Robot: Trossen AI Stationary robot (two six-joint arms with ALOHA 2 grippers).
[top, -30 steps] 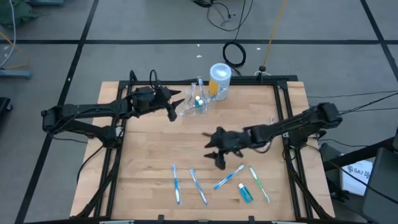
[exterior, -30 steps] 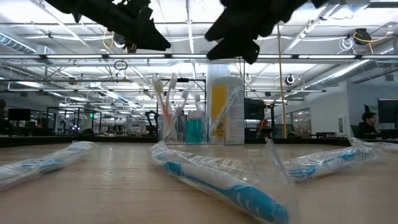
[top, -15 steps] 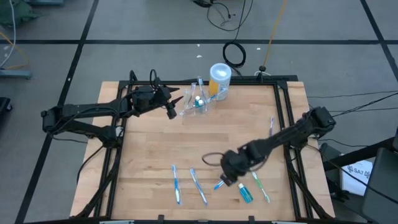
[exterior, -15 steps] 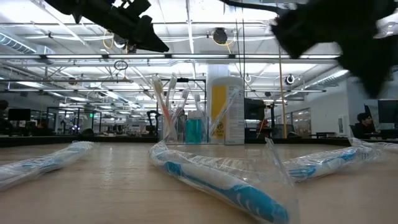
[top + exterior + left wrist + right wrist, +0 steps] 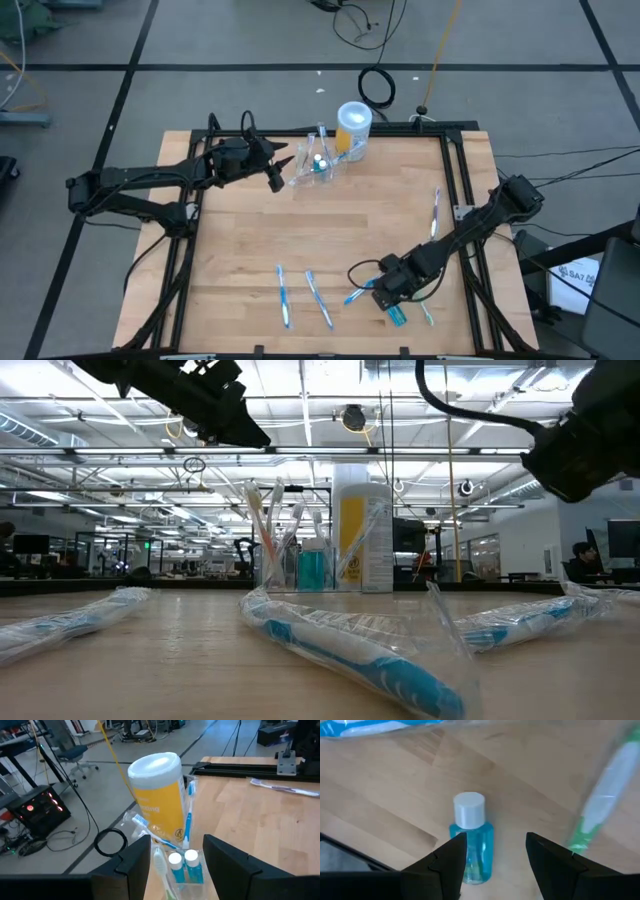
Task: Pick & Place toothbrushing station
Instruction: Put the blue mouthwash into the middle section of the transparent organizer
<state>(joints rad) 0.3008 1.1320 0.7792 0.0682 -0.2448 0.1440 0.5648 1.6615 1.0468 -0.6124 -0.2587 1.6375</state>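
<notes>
The see-through cup (image 5: 316,166) stands at the table's far side with toothbrushes and two small blue bottles in it; it also shows in the left wrist view (image 5: 181,870) and the low view (image 5: 292,563). My left gripper (image 5: 279,172) is open just left of the cup, and its fingers (image 5: 131,865) frame the cup without touching it. My right gripper (image 5: 390,297) is open near the table's near edge, over a small blue bottle with a white cap (image 5: 470,840) that lies on the wood. Its fingers stand on either side of the bottle.
A tall yellow container with a white lid (image 5: 353,128) stands just behind the cup. Wrapped toothbrushes lie near the front edge (image 5: 284,296) (image 5: 320,299) (image 5: 354,294), a green one (image 5: 600,810) lies beside the bottle, and another (image 5: 436,212) lies at the right. Black frame rails run along the table's sides.
My right gripper has gone from the middle of the table toward the near edge and somewhat to the right, coming down over the small blue bottle. My left gripper has kept still beside the cup.
</notes>
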